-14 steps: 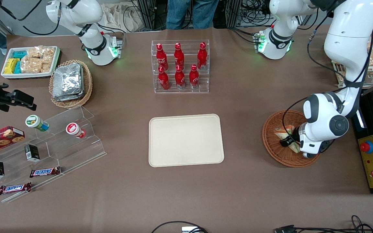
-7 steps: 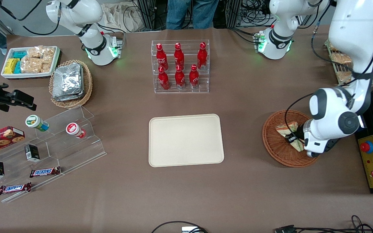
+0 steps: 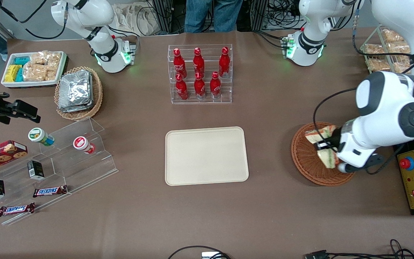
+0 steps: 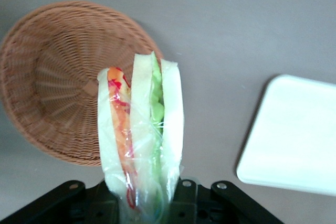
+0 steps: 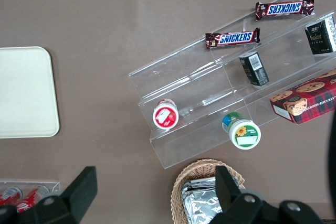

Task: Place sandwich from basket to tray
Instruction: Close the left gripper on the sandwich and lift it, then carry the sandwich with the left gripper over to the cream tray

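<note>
The end effector (image 3: 327, 148) is gripping the sandwich (image 3: 322, 135) and holding it above the basket (image 3: 307, 162), now lifted clear of the wicker where it was lying a second ago. With pickup accomplished, carrying it to the tray (image 3: 206, 155) is remaining.
</note>
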{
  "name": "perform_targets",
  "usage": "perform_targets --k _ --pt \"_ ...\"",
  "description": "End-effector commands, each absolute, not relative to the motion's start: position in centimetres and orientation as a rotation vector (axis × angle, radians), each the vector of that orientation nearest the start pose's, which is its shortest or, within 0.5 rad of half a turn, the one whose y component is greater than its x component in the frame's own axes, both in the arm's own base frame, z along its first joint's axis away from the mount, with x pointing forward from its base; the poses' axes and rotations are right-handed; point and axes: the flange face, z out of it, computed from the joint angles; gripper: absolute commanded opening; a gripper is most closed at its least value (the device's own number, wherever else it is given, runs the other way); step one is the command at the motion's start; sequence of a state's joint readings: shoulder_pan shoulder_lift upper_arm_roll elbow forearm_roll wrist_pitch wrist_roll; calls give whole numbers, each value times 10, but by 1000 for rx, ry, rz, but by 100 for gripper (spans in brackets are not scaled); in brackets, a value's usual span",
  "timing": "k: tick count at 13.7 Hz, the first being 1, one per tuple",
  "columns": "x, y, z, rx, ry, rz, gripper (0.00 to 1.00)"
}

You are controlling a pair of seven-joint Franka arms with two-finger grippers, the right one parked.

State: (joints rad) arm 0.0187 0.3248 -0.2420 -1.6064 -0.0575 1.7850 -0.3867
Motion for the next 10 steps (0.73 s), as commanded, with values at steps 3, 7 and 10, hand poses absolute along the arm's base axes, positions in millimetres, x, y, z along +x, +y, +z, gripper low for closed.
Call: perform_targets --k 3,7,10 --pt "631 -235 406 -3227 75 314 0" --pt "626 -305 356 -3231 176 406 0" --pt "614 -348 302 -3225 106 436 0"
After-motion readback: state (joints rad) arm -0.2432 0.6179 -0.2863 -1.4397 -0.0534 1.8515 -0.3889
